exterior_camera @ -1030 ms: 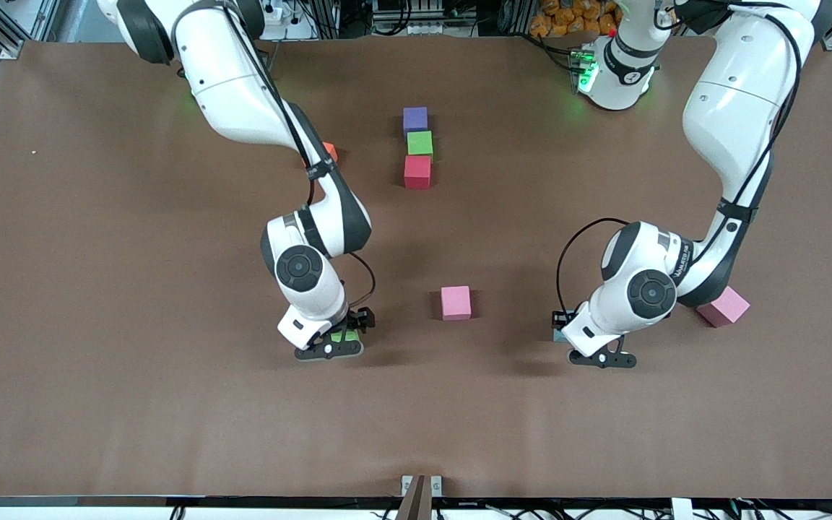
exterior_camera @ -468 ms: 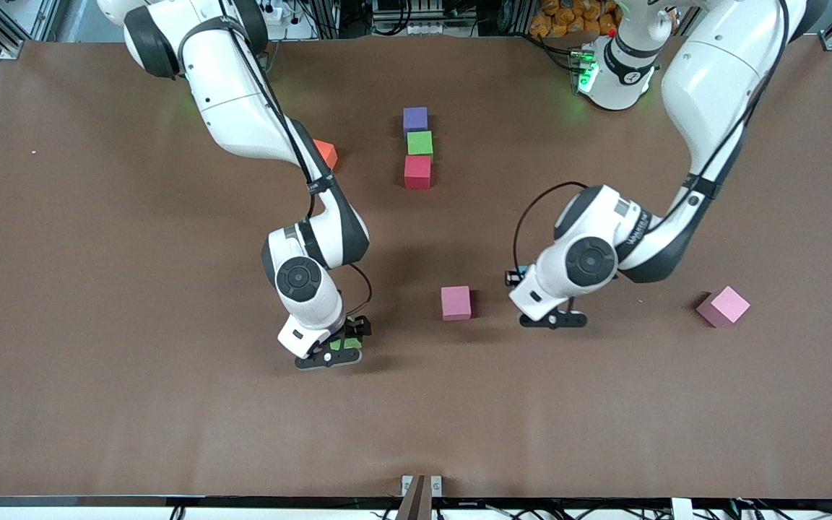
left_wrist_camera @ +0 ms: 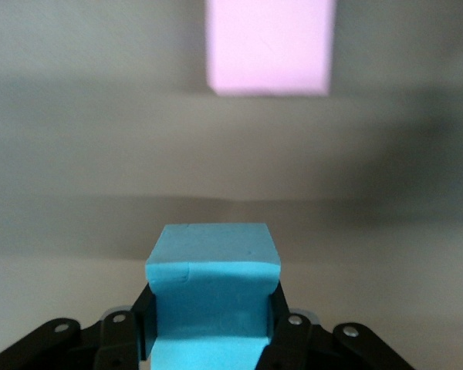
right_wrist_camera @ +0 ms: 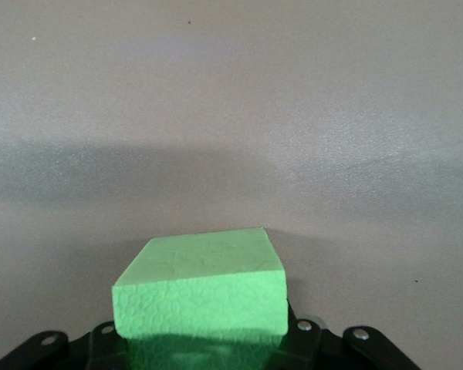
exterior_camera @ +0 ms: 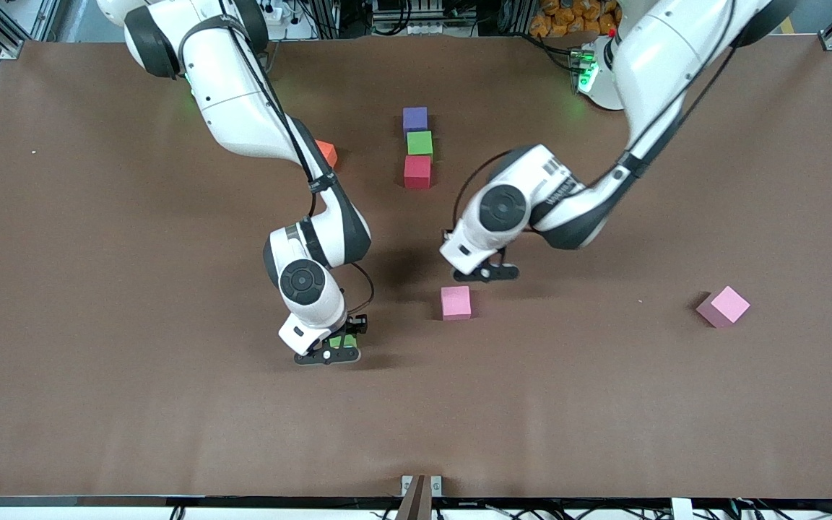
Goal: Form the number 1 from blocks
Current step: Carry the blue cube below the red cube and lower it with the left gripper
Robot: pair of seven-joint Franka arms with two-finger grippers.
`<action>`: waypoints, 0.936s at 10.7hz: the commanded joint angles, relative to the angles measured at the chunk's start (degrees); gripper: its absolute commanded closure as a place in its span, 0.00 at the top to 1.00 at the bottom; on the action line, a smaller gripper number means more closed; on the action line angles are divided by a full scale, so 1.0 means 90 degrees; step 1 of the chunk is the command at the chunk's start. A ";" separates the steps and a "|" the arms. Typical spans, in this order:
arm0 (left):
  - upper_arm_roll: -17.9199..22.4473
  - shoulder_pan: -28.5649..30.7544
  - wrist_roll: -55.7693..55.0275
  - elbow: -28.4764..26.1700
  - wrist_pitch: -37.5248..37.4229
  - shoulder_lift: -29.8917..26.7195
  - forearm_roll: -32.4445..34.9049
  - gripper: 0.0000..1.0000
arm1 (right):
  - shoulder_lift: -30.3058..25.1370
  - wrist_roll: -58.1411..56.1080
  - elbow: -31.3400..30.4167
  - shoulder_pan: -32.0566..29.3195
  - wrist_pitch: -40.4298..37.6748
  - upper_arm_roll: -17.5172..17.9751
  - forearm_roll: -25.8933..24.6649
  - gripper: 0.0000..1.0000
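Three blocks stand in a line in the middle of the table: purple (exterior_camera: 415, 118) nearest the robots, then a green block (exterior_camera: 419, 142), then red (exterior_camera: 417, 171). My left gripper (exterior_camera: 484, 273) hangs over bare table between the red block and a pink cube (exterior_camera: 456, 302). It is shut on the light blue block (left_wrist_camera: 212, 293), whose sides the fingers (left_wrist_camera: 284, 324) press. My right gripper (exterior_camera: 329, 348) is low at the table, toward the right arm's end from the pink cube. It is shut on the second green block (exterior_camera: 342, 339), which shows low in the right wrist view (right_wrist_camera: 204, 289).
An orange cube (exterior_camera: 326, 152) lies beside the right arm's forearm, level with the line of blocks. A second pink cube (exterior_camera: 724, 305) sits toward the left arm's end. In the left wrist view the middle pink cube (left_wrist_camera: 268, 46) lies ahead of the held block.
My left arm has carried the light blue block from near the second pink cube toward the line of blocks. The right gripper has shut on the green block, staying almost in place.
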 commanded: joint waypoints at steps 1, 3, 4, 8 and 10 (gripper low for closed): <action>0.0050 -0.0535 -0.0928 -0.0057 0.0412 0.0081 0.0123 0.00 | 0.0066 0.0137 0.0161 -0.0050 -0.0098 0.0052 -0.0075 0.00; 0.0079 -0.0839 -0.1262 -0.0067 0.0608 0.0179 0.0162 0.00 | 0.0066 0.0147 0.0161 -0.0040 -0.0098 0.0052 -0.0075 0.00; 0.0089 -0.0956 -0.1389 -0.0077 0.0735 0.0257 0.0172 0.00 | 0.0066 0.0147 0.0151 -0.0040 -0.0098 0.0052 -0.0075 0.00; 0.0118 -0.1162 -0.1507 -0.0232 0.0795 0.0278 0.0279 0.00 | 0.0066 0.0147 0.0151 -0.0040 -0.0098 0.0052 -0.0075 0.00; 0.0109 -0.1241 -0.1527 -0.0398 0.0804 0.0277 0.0620 0.00 | 0.0066 0.0147 0.0151 -0.0040 -0.0098 0.0052 -0.0075 0.00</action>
